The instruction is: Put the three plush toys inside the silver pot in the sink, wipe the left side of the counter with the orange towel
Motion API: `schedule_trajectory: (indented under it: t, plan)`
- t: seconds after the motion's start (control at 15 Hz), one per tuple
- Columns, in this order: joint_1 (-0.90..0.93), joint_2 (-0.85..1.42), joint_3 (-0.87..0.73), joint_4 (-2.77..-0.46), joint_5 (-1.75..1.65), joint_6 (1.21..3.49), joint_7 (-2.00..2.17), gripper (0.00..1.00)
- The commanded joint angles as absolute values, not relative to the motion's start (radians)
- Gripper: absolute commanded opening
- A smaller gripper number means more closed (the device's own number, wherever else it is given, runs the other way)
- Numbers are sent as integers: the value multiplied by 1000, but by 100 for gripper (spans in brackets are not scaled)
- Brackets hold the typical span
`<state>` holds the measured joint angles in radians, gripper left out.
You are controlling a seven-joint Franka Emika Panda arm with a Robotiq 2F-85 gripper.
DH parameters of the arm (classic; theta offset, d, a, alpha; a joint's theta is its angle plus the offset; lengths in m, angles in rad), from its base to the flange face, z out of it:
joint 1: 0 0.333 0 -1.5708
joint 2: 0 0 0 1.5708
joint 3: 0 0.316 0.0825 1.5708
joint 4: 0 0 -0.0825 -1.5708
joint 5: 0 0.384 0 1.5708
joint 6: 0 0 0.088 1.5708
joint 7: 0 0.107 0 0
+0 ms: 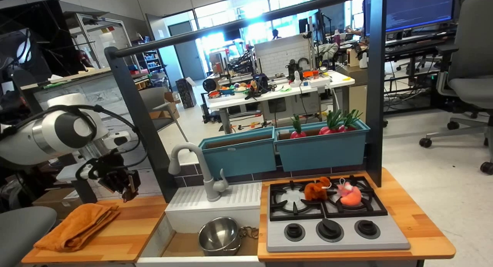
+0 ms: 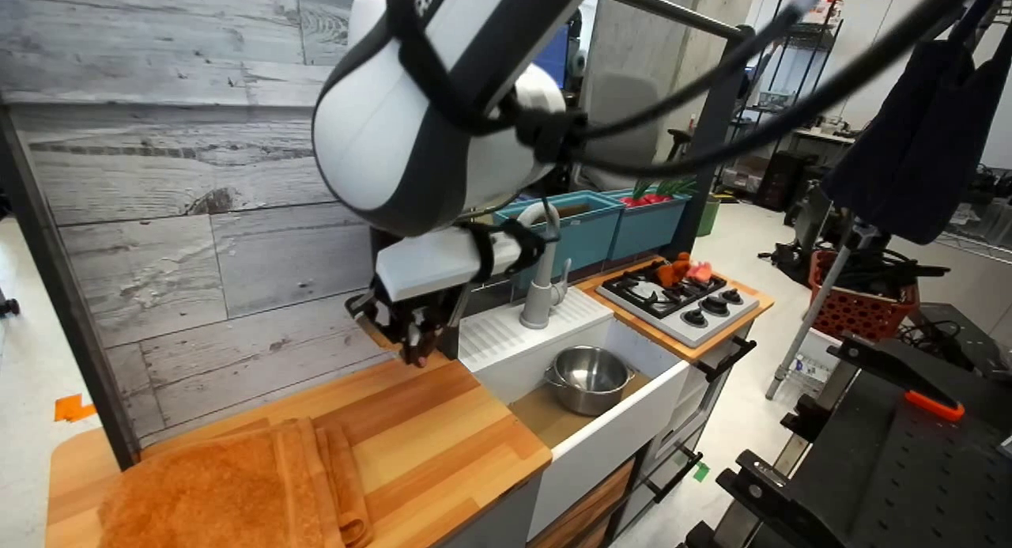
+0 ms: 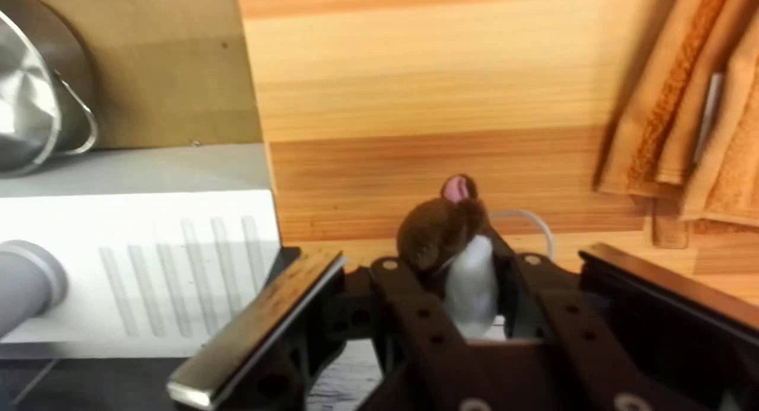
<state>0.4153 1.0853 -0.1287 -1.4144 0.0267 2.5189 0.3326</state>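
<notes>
Gripper (image 3: pixel 459 265) clamped on a brown plush toy (image 3: pixel 431 228), its head and a pink-lined ear poking out of the grip in the wrist view. Held over the bench (image 1: pixel 134 217) just left of the sink (image 2: pixel 605 453), as both exterior views have it, level with the sink's back. Toy looks off the wood; contact hard to rule out.

Silver pot (image 2: pixel 590 398) upright inside the sink, no toy showing in it. Right of the sink, on the stovetop (image 1: pixel 346 244): a red-orange plush toy (image 1: pixel 316 192), and just beside it, farther from the sink, a pinkish plush toy (image 1: pixel 349 197). Orange towel (image 1: pixel 79 224) folded on the bench, left of the sink and apart from it.

Progress, my reading: early. One toy secured, none delivered. Left: brown one into the pot, then the two from the stovetop, then wiping left of the sink. Folded towel suggests no wiping yet.
</notes>
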Motion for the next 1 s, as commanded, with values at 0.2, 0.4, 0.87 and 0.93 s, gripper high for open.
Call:
schedule_trajectory:
  t: [0.2,0.4,0.87,0.93]
  plan:
    - [260,812,-121,-1709,46,2329,404,5]
    - [144,893,-134,-1634,73,2313,429,5]
    - [5,1109,-161,-1439,152,2355,589,5]
    - [-1,1131,-153,-1415,159,2368,595,5]
